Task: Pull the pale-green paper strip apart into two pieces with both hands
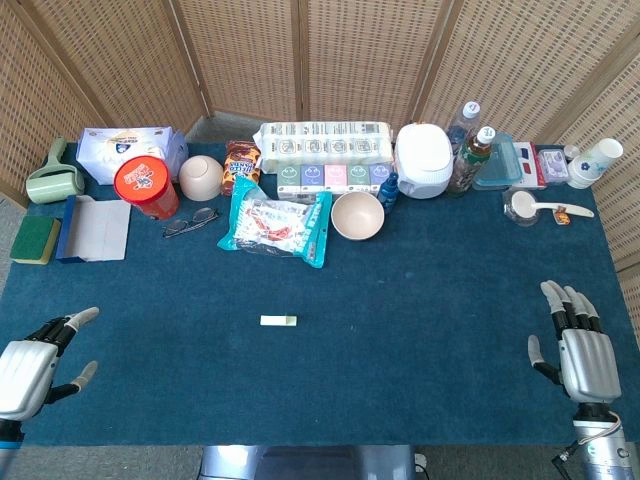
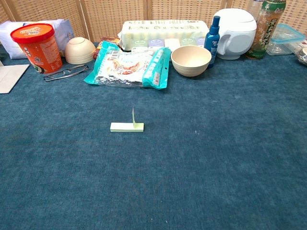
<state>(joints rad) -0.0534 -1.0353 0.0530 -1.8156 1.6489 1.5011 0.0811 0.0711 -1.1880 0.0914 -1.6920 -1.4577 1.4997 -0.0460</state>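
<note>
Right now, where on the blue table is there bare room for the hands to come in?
Bare blue cloth surrounds the small pale-green paper strip on every side, out to the silver left hand and silver right hand. It is crowded along the back, from the red tub to the white paper cups.

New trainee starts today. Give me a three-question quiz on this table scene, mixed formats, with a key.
1. True or false: the left hand holds the strip.
2. Which is nearest behind the strip? A) snack bag B) red tub C) white cooker
3. Fill in: one end of the strip sticks ____ in the chest view.

Key: 1 false, since both it and the right hand lie open at the table edges, well clear of the strip; 2 A; 3 up.
</note>
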